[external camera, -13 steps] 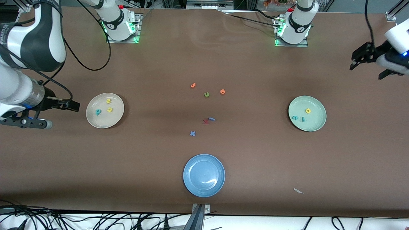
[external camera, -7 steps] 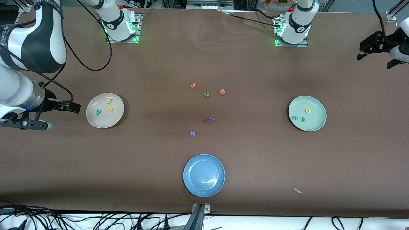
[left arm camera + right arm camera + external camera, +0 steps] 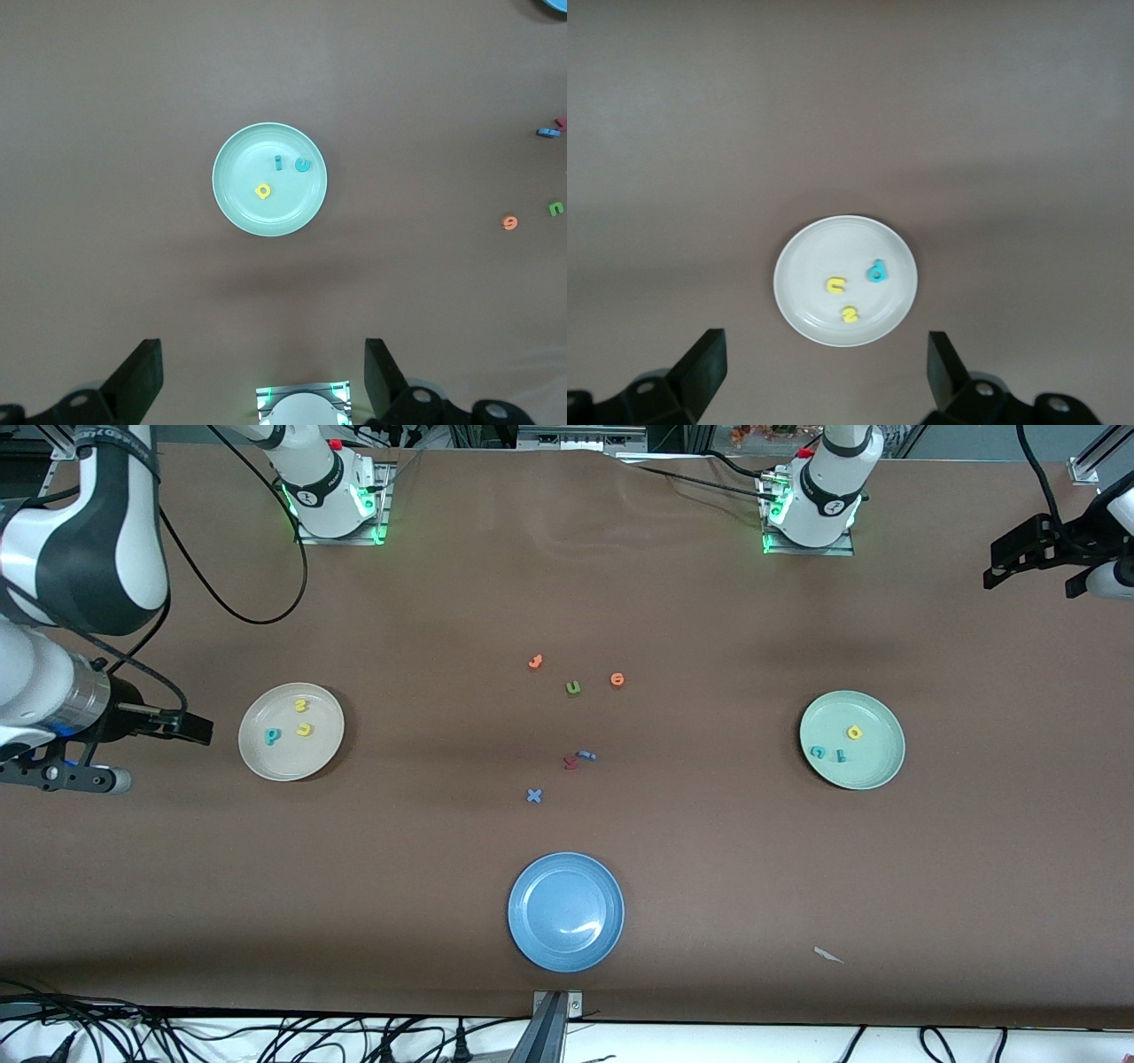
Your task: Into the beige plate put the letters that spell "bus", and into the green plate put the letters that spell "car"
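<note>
Blue plate (image 3: 565, 911) in front and left wrist views; left end effector (image 3: 263, 376), right end effector (image 3: 826, 367) open, empty.

A big brown table (image 3: 709, 886) fills almost the whole view. Along its near edge runs a white strip with many black cables (image 3: 266, 1036) lying in a tangle. A small white scrap (image 3: 828, 955) lies on the brown top.

The teal b (image 3: 272, 735), yellow u (image 3: 304, 729) and yellow s (image 3: 301, 705) lay in the beige plate (image 3: 288, 764); the teal c (image 3: 818, 752), teal r (image 3: 841, 755) and yellow a (image 3: 854, 732) lay in the green plate (image 3: 877, 775).
</note>
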Tool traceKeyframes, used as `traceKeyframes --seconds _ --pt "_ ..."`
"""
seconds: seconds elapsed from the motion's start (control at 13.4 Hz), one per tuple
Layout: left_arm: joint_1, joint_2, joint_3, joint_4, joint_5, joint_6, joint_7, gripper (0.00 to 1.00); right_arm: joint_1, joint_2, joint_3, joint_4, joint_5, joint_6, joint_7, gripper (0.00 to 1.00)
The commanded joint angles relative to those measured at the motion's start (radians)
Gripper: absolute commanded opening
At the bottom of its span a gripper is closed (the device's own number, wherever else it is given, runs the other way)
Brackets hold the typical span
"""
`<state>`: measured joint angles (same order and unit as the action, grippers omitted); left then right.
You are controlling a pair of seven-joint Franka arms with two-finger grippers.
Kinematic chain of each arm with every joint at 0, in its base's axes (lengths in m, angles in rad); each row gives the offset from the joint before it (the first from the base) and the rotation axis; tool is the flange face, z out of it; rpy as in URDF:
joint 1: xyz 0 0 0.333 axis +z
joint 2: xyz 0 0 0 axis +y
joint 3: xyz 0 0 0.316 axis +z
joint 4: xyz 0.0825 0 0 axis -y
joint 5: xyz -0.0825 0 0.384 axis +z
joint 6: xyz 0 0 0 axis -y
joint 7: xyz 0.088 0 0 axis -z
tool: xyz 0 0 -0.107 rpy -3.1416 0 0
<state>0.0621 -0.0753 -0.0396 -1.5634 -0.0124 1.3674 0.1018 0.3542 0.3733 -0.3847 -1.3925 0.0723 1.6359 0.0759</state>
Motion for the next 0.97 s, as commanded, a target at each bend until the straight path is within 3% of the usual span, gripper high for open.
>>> traceKeyframes --seconds 0.0,0.07,0.15,0.3,0.45,0.9 --pt "-0.008 0.026 0.003 0.046 0.006 -0.042 -0.021 1.0 -0.194 0.001 0.243 0.041 -0.102 -0.027 0.03 1.0" --pt "-0.007 0.026 0.001 0.046 0.005 -0.047 -0.021 1.0 -0.248 -0.016 0.309 0.04 -0.127 -0.027 0.039 1.0" --pt "-0.007 0.026 0.001 0.046 0.005 -0.056 -0.021 1.0 -0.276 -0.033 0.332 0.027 -0.128 -0.025 0.051 1.0" --pt "-0.008 0.026 0.001 0.046 0.008 -0.057 -0.021 1.0 -0.281 -0.074 0.333 -0.04 -0.121 0.004 0.051 0.99" --pt "-0.014 0.026 0.0 0.045 0.014 -0.057 -0.013 1.0 -0.275 -0.143 0.333 -0.184 -0.121 0.132 0.051 0.99" --pt "-0.021 0.029 0.0 0.046 0.017 -0.056 -0.008 1.0 -0.271 -0.14 0.334 -0.174 -0.121 0.093 0.071 0.99"
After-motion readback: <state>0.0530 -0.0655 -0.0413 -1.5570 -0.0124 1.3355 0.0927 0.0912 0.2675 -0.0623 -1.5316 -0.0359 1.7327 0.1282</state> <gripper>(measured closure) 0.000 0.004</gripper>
